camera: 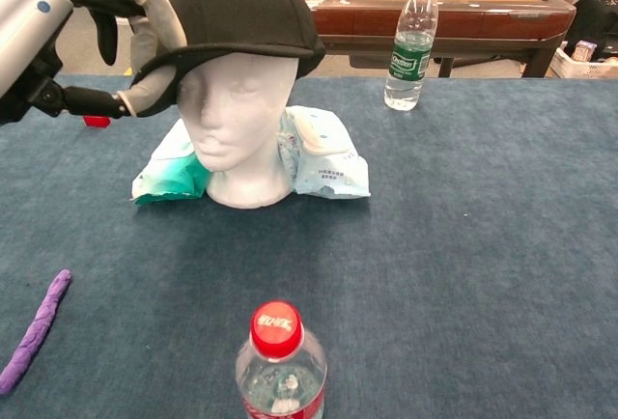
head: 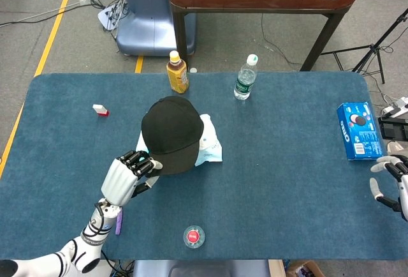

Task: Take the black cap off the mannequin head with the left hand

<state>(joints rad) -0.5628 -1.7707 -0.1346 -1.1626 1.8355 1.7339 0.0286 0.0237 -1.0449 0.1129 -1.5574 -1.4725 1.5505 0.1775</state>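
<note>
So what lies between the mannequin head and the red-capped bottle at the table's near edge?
Only bare blue table cloth, in the chest view, between mannequin head and red-capped bottle.

We have the cap (camera: 241, 9) sitting on the mannequin head (camera: 237, 115), which stands on the table (head: 287, 181) left of centre; packets (camera: 323, 153) lie against the head's base on both sides and behind it; our left hand (camera: 72, 38) is at the cap's brim on the left, a finger above the brim and a finger beneath; behind the head stand two bottles, the juice bottle (head: 177, 71) to the left, the water bottle (head: 244, 78) to the right; near the front edge stands another bottle (camera: 280, 366); left of it lies a strip (camera: 37, 330); far right lies a box (head: 359, 130), our right hand (head: 390, 184) just in front of it.
</note>
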